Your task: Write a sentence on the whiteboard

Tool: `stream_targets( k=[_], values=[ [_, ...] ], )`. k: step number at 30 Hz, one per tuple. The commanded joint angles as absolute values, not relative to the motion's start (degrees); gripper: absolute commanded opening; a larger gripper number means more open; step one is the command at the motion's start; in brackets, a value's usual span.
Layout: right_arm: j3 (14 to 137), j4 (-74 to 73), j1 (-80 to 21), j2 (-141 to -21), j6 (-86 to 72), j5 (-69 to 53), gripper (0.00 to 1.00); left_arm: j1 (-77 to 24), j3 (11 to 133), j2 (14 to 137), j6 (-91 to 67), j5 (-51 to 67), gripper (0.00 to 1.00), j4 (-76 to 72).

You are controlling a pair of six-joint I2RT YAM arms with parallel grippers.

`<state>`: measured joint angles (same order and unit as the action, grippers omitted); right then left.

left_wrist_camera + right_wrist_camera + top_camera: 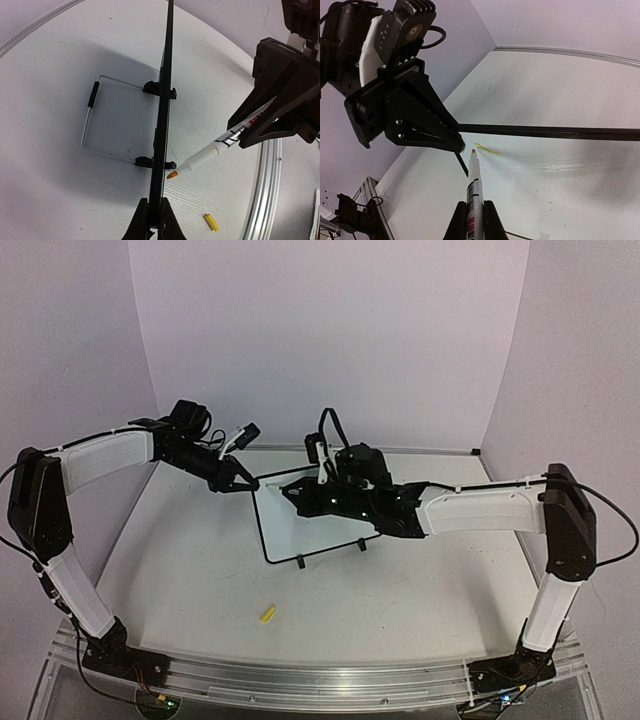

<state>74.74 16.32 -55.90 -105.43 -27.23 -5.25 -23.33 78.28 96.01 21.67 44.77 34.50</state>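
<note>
Top external view: a matte white counter [180, 570] with pale lilac walls behind; two white-and-black arms reach inward from either side.
Left gripper [238, 484]: black and angular, closed, pinching the board's frame at its far left corner.
Cap [267, 614]: a small yellow cylinder lying on the counter in front of the board, well apart from it.
Whiteboard [300, 535]: stands propped near the counter's middle; smooth white face, thin black frame, rounded corners, two black clip feet.
Wire stand [95, 125]: a thin metal loop behind the board, joined at the feet.
Yellow stroke [486, 149]: one short wavy mark just under the top frame.
Marker [472, 187]: a slim white barrel with an orange tip just beside the stroke; contact with the board is unclear.
Right gripper [298, 494]: closed around the marker, hanging over the board's face and hiding much of it from above.
</note>
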Motion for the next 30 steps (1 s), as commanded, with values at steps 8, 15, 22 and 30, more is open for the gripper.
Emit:
stream_targets(
  k=[8,15,22,30],
  values=[
    [77.31,16.61,-55.81,-106.44,-27.86,-3.91,0.00,-24.57,77.43,95.35,22.59,42.81,0.00,37.13],
    [77.52,16.66,-55.81,-106.44,-27.76,-3.78,0.00,-24.69,77.47,95.36,22.64,42.71,0.00,37.11],
    [77.28,16.70,-55.81,-106.97,-27.88,-3.06,0.00,-24.78,77.43,95.32,22.69,42.56,0.00,37.21],
    [75.96,16.53,-55.82,-106.90,-28.61,-3.15,0.00,-24.87,77.43,95.19,22.70,42.47,0.00,37.31]
  ],
)
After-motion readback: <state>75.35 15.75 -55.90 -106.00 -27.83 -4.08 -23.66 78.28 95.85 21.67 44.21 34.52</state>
